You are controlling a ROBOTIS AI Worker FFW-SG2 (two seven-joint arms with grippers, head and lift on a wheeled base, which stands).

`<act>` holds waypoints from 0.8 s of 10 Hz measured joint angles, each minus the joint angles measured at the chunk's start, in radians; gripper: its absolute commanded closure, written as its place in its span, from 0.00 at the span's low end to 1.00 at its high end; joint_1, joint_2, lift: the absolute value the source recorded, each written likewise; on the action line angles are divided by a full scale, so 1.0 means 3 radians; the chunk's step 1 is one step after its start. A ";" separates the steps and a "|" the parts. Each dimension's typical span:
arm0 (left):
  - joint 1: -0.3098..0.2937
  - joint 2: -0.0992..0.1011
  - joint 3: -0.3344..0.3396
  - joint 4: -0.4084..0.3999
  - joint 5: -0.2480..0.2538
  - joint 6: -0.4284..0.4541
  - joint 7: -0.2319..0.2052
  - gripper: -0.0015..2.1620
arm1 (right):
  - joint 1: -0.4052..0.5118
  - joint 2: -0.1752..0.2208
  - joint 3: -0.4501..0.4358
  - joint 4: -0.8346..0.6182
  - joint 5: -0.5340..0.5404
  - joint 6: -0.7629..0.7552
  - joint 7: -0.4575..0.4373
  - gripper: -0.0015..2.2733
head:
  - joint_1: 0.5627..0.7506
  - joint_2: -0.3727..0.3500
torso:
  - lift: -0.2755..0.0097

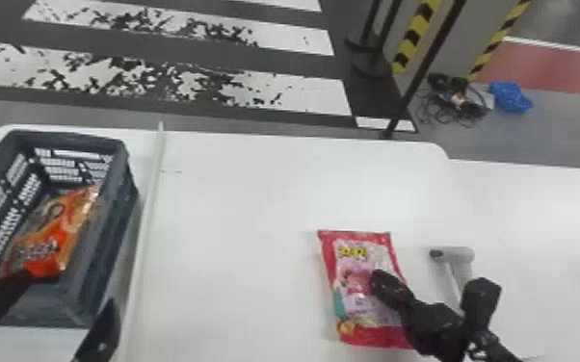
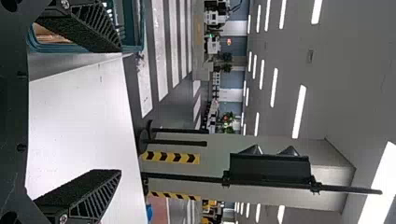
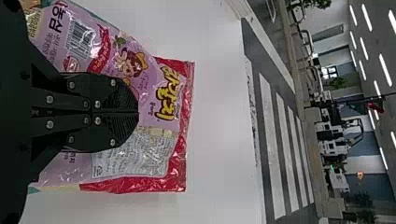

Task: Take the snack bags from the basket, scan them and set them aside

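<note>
Table point(image 1: 236, 202), left end effector point(image 1: 70, 290) wide by basket rim point(image 1: 77, 136), right one point(image 1: 379, 279) narrow over bag point(image 1: 361, 248)

Left gripper point(image 1: 70, 292), lower left of head view, is black: wedge-shaped fingers point(image 2: 84, 27), slatted sides, a silver screw point(image 2: 64, 218) near each base. Right gripper point(image 1: 381, 280), lower right, is black too: rounded ends, fine ridges, several silvery bolts point(image 3: 50, 99).

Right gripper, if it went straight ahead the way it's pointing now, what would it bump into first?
Most likely the pink and red snack bag: in the head view, the tip of the right gripper overlaps it. How much gap is left, if any, is unclear.
</note>
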 measured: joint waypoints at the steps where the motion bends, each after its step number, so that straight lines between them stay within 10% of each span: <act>1: 0.0007 -0.0003 -0.0004 -0.0007 0.0000 -0.0012 0.0000 0.03 | 0.0046 -0.0003 -0.0073 -0.0064 -0.0075 0.0004 0.0018 0.99 | 0.70 0.18 | 0.70; 3: 0.0037 -0.0015 -0.0013 -0.0032 -0.0001 -0.0074 -0.0003 0.03 | 0.0197 0.0001 -0.0293 -0.0336 -0.0372 0.0123 0.0065 0.94 | 0.70 0.12 | 0.70; 5: 0.0075 -0.0033 -0.0017 -0.0104 -0.0014 -0.0091 0.0000 0.03 | 0.0320 0.0009 -0.0589 -0.0687 -0.0632 0.0484 0.0167 0.00 | 0.70 0.08 | 0.70; 8: 0.0091 -0.0046 -0.0014 -0.0115 -0.0020 -0.0092 0.0009 0.03 | 0.0423 0.0015 -0.0970 -0.0888 -0.0652 0.0572 0.0213 0.03 | 0.70 0.03 | 0.70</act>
